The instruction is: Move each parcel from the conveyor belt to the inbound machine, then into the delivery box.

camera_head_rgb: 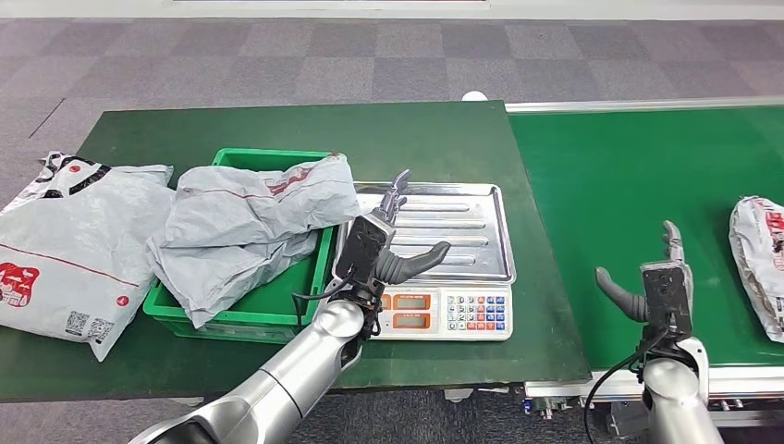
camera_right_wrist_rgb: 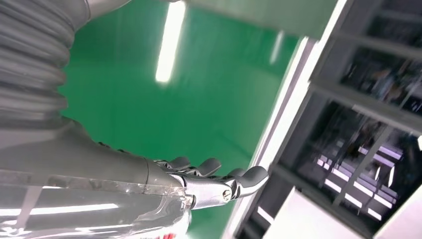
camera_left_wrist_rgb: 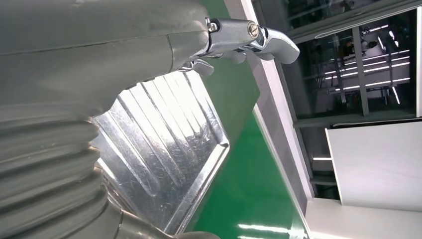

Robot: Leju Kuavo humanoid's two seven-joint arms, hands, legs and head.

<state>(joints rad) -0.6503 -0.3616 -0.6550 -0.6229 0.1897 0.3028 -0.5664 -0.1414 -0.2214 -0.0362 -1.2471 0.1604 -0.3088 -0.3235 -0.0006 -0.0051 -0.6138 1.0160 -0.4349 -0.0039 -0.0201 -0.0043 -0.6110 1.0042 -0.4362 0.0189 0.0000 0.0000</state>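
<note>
Both hands are empty, fingers spread: the left hand (camera_head_rgb: 384, 242) over the bare scale pan (camera_head_rgb: 481, 205), the right hand (camera_head_rgb: 658, 277) over the conveyor belt (camera_head_rgb: 610, 176). I'd say fetching comes next: reach right for the grey parcel (camera_head_rgb: 760, 254).

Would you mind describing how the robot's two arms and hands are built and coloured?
Both arms are smooth silver metal tubes. The left robot hand and right robot hand each have a dark boxy back, a thick grey thumb and slimmer dark fingers with metal links. Thin black cables loop at both wrists. In the wrist views, a grey ribbed cover sits behind each hand, and shiny screwed metal parts show in the fingers.
</note>
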